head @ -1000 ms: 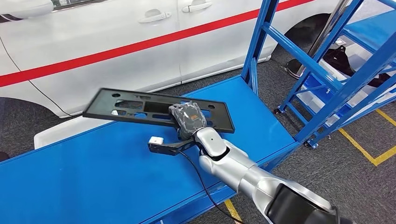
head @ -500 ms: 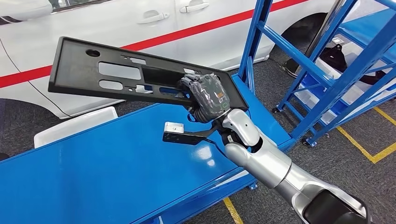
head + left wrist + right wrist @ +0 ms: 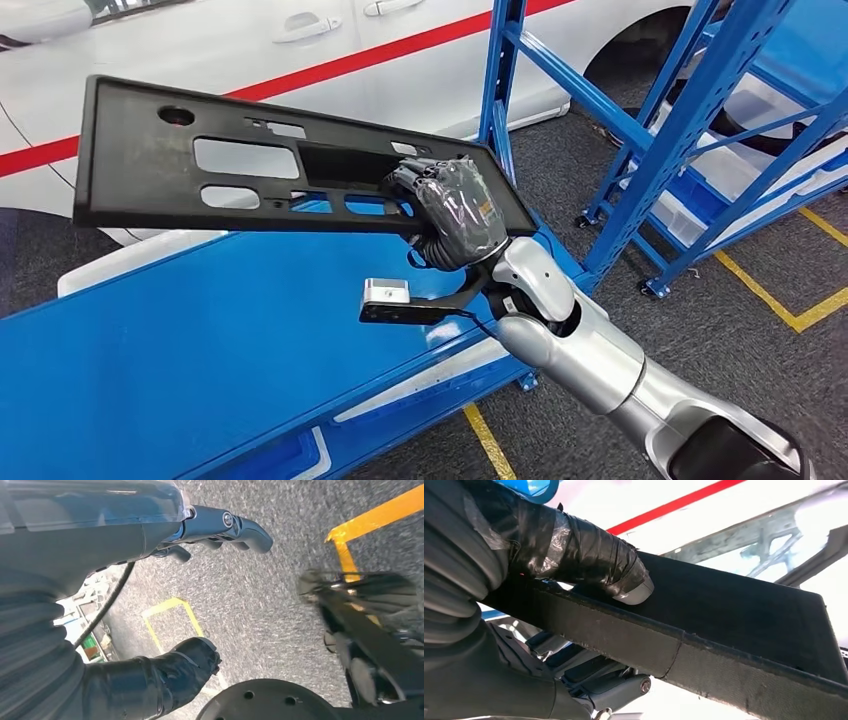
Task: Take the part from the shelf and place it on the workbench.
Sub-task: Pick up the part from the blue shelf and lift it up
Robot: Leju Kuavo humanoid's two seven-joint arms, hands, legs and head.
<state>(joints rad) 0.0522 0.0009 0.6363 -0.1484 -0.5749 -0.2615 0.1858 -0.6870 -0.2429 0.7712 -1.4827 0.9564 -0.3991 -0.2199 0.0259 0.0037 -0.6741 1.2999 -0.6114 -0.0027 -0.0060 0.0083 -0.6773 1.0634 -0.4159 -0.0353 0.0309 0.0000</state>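
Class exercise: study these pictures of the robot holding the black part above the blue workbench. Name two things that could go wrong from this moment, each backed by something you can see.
1. The right robot hand grips the black part near one end, so the long free end could sag or twist loose.
2. The part hangs tilted above the workbench, so its low edge may strike first and skid.

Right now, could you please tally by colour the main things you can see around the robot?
Black: 1, the part, held above the workbench by the right hand.
Blue: 2, the workbench and the shelf.
White: 1, the car with a red stripe.
Total: 4.
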